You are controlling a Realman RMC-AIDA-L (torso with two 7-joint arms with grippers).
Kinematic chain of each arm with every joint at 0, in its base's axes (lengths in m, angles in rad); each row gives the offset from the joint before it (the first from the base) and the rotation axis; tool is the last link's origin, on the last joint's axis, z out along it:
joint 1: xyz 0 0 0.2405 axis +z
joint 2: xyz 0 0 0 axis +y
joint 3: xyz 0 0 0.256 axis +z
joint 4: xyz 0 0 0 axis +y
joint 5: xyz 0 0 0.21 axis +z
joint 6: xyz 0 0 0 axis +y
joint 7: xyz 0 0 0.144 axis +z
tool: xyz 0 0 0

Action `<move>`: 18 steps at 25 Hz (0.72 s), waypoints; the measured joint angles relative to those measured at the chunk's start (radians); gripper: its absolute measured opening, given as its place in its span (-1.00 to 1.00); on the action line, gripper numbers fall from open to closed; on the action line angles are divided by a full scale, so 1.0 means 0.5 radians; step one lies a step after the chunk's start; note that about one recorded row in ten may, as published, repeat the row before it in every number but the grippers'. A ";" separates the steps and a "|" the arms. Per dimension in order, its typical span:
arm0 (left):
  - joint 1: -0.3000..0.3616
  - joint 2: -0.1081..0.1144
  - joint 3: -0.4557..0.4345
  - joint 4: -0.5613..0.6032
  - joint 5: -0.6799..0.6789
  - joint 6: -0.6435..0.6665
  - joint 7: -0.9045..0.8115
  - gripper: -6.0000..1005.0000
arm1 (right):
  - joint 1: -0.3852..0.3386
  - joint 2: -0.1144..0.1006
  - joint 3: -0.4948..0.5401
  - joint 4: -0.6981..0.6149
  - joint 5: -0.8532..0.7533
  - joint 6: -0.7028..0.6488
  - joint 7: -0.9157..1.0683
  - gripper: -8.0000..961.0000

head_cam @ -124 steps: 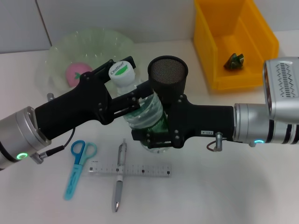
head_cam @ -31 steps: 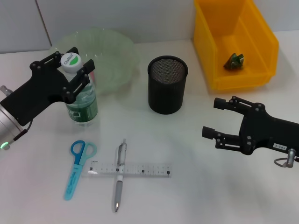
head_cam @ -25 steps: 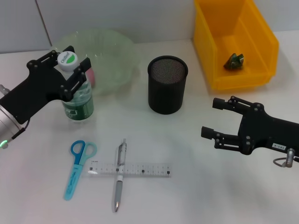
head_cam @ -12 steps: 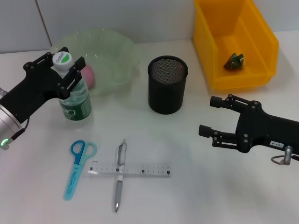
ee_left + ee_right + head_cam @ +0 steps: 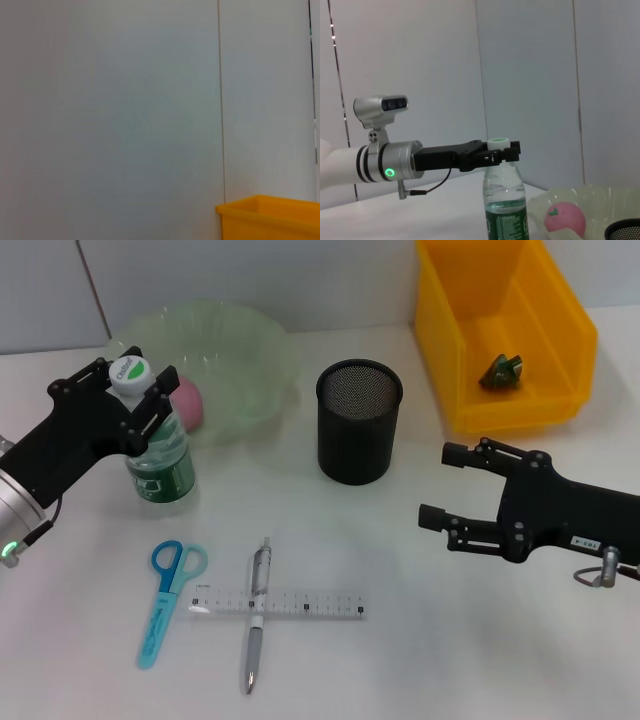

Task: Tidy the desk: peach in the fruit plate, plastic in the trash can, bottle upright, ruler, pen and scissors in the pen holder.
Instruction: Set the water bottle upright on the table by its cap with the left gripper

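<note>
Bottle (image 5: 158, 453) is upright on the desk (image 5: 400, 640), just in front of the fruit plate (image 5: 235, 350). It has a green label and a white cap with a green leaf logo; I can't read the print from the head view or the right wrist view. My left gripper (image 5: 130, 390) sits at the bottle's neck, one finger either side just under the cap, clamped on it; the right wrist view shows the same grip (image 5: 501, 152) side on. The base looks down on the desk, but I can't confirm contact.

Peach (image 5: 186, 402), pink, is in the fruit plate, right behind the bottle. Green plastic scrap (image 5: 501, 371) is inside the yellow trash can (image 5: 560, 335).

Black mesh pen holder (image 5: 359, 421) stands mid-desk with nothing visible sticking out. Blue scissors (image 5: 166, 599), clear ruler (image 5: 277, 605) and pen (image 5: 256, 611) lie flat in front of it; the pen crosses the ruler, and the scissors lie just beside the ruler's end. The ruler markings are too small to read.

Right gripper (image 5: 442, 486) hovers above the desk in front of the trash can, fingers spread apart, holding nothing, pointing toward the pen holder. There's a small white label on its body, unreadable.

Left wrist view shows only wall and a corner of the trash can (image 5: 270, 220).
</note>
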 joint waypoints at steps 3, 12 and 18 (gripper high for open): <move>0.003 0.000 -0.001 -0.003 0.000 -0.005 0.000 0.14 | 0.007 0.000 0.000 0.000 -0.007 0.000 0.000 0.72; -0.003 0.000 0.014 -0.022 -0.001 -0.012 0.000 0.16 | 0.039 0.002 -0.003 0.009 -0.008 0.000 0.023 0.72; -0.004 0.000 0.015 -0.022 -0.008 -0.035 0.000 0.17 | 0.053 0.002 -0.003 0.021 -0.008 0.001 0.023 0.72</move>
